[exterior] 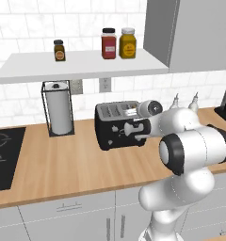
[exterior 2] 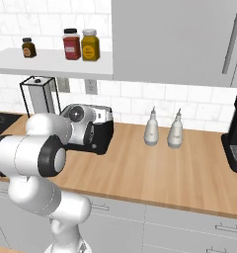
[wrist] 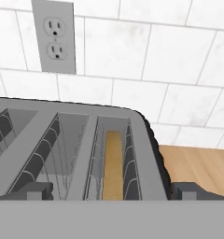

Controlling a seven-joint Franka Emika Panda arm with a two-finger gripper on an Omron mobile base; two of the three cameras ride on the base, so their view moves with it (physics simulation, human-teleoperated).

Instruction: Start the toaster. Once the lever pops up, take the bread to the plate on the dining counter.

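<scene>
Left base view: the black toaster [exterior: 116,126] stands on the wood counter [exterior: 63,160] right of the paper-towel holder [exterior: 57,108]; the arm's hand reaches over the toaster's right end, its fingers [exterior: 133,131] near the front face.

Right base view: the toaster [exterior 2: 101,129] is mostly behind the arm; two pale bottles [exterior 2: 162,129] stand to its right.

Hand view: the fingers [wrist: 114,190] stand wide apart, holding nothing, straddling the slot where the bread [wrist: 113,164], tan and thin, sits sunk between wire guides.

The bread [wrist: 114,163] sits in the toaster's [exterior: 116,127] rightmost slot, paper towel holder [exterior: 58,108] left of it.
</scene>
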